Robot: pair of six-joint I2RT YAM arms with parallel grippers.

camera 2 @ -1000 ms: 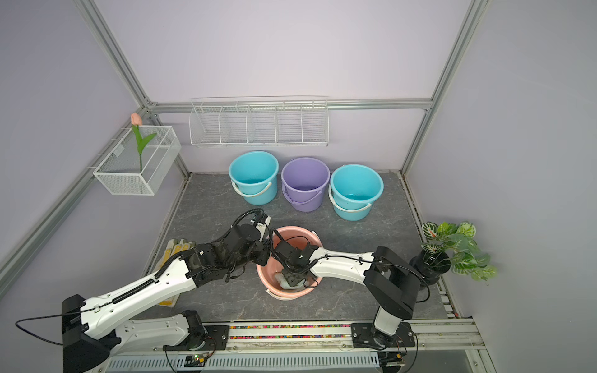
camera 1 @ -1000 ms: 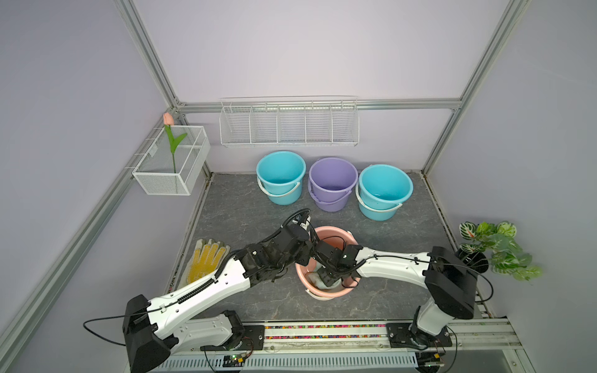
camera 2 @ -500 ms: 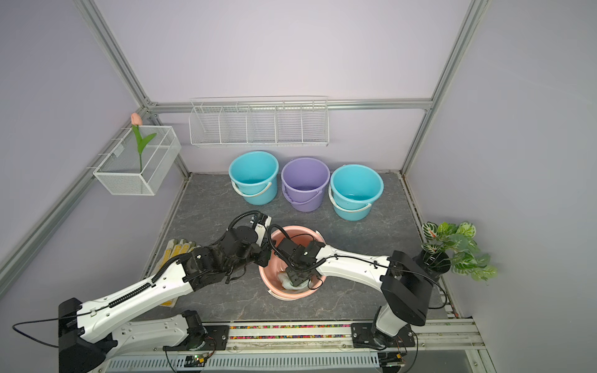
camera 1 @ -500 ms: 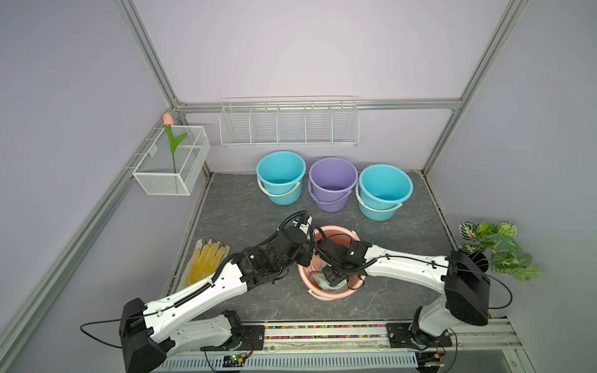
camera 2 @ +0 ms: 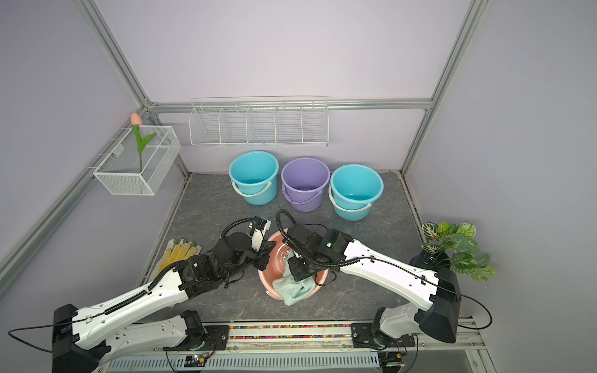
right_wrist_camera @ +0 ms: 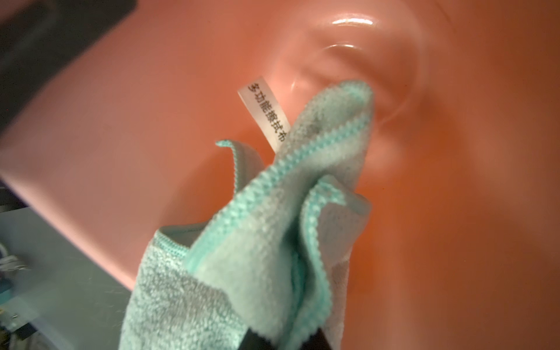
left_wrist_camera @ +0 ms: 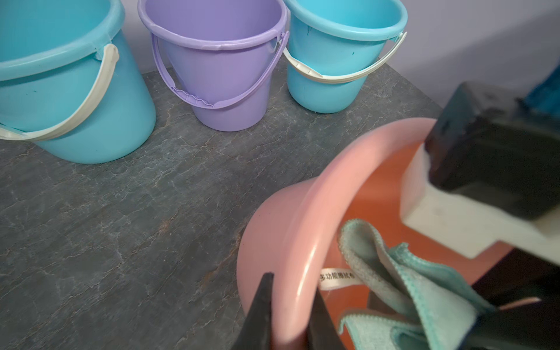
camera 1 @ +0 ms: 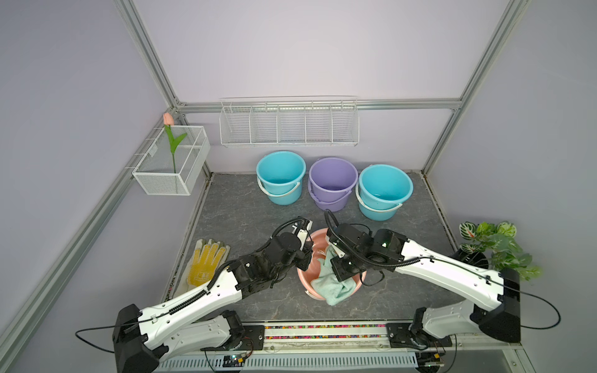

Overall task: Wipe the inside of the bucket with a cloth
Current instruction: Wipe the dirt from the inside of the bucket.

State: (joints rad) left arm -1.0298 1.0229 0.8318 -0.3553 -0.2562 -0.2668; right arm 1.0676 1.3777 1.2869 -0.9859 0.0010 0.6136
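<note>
A pink bucket [camera 1: 318, 233] [camera 2: 274, 239] stands tilted at the front middle of the floor. My left gripper [camera 1: 305, 261] [camera 2: 263, 261] [left_wrist_camera: 291, 288] is shut on its rim [left_wrist_camera: 303, 236], one finger outside and one inside. The cloth [camera 1: 332, 285] [camera 2: 292, 288] [left_wrist_camera: 424, 291] [right_wrist_camera: 257, 242], mint green with a white label [right_wrist_camera: 266, 115], is held by my right gripper [camera 1: 340, 269] [camera 2: 297, 272] [right_wrist_camera: 281, 339], which is shut on it inside the bucket [right_wrist_camera: 439, 181]. The cloth's loose end hangs over the near rim.
Two teal buckets [camera 1: 280, 181] [camera 1: 384, 190] and a purple one [camera 1: 332, 182] stand in a row at the back. A white glove with yellow dots [camera 1: 203, 263] lies front left. A potted plant [camera 1: 494, 248] is at the right. Wire baskets [camera 1: 289, 124] [camera 1: 171, 161] hang on the walls.
The right arm's elbow has swung out to the right while its gripper stayed in the bucket with the cloth. The left gripper keeps its hold on the rim.
</note>
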